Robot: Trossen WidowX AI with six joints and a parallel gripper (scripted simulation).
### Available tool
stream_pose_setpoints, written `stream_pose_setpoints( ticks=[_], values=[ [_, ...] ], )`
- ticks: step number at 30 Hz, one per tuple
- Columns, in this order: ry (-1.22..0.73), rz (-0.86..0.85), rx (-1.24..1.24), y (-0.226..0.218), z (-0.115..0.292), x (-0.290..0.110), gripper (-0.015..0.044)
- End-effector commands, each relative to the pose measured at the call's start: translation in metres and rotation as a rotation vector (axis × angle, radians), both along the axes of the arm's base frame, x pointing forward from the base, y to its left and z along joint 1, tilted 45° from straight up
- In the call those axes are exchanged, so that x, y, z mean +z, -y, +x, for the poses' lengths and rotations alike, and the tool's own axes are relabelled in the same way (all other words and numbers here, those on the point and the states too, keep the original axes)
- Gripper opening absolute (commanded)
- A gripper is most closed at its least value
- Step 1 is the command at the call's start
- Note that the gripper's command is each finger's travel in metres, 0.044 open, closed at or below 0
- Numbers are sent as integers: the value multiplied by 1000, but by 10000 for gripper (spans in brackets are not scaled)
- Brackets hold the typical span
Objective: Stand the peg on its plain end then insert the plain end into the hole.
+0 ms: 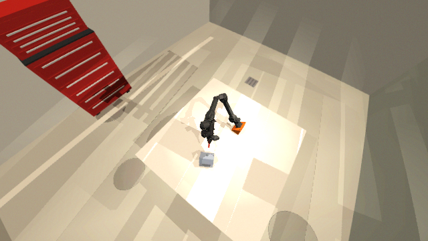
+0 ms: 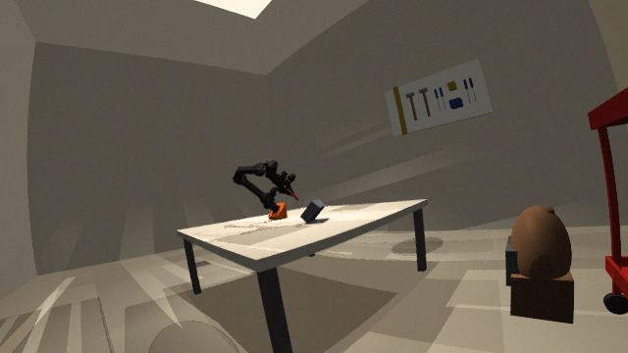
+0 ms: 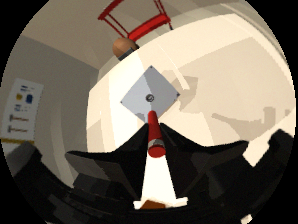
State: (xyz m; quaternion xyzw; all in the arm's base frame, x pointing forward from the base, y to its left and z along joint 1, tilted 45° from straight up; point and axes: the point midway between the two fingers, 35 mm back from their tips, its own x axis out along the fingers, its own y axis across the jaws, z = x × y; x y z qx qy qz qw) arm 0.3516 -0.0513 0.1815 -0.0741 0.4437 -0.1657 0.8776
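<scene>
My gripper (image 1: pixel 210 138) (image 2: pixel 290 191) (image 3: pixel 153 125) is shut on the red peg (image 1: pixel 209 144) (image 2: pixel 294 195) (image 3: pixel 154 137). The peg sticks out ahead of the fingers, free end forward. It points down at the sloped grey panel (image 1: pixel 206 159) (image 2: pixel 313 211) (image 3: pixel 162 102). In the wrist view the peg's tip lies just short of the small dark hole (image 3: pixel 149 99) in the panel's face and lines up with it. The peg is in the air, a short way above and behind the panel. The white band shows between the fingers.
The arm's orange base (image 1: pixel 239 127) (image 2: pixel 278 211) sits on the white table (image 1: pixel 267 150) (image 2: pixel 275 245) behind the panel. A red tool chest (image 1: pixel 60 53) and a red cart (image 2: pixel 610 196) (image 3: pixel 136 10) stand off the table. A brown egg-shaped object (image 2: pixel 540 242) stands on a box on the floor.
</scene>
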Motion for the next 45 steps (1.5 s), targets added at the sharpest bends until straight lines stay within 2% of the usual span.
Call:
stream_pose_setpoints(
  ticks=[1,23,45],
  values=[
    [-1,3,8,1,7,-6,0],
    [27,8,10,16,35,-31,0],
    [36,15,2,24,44,-41,0]
  ],
)
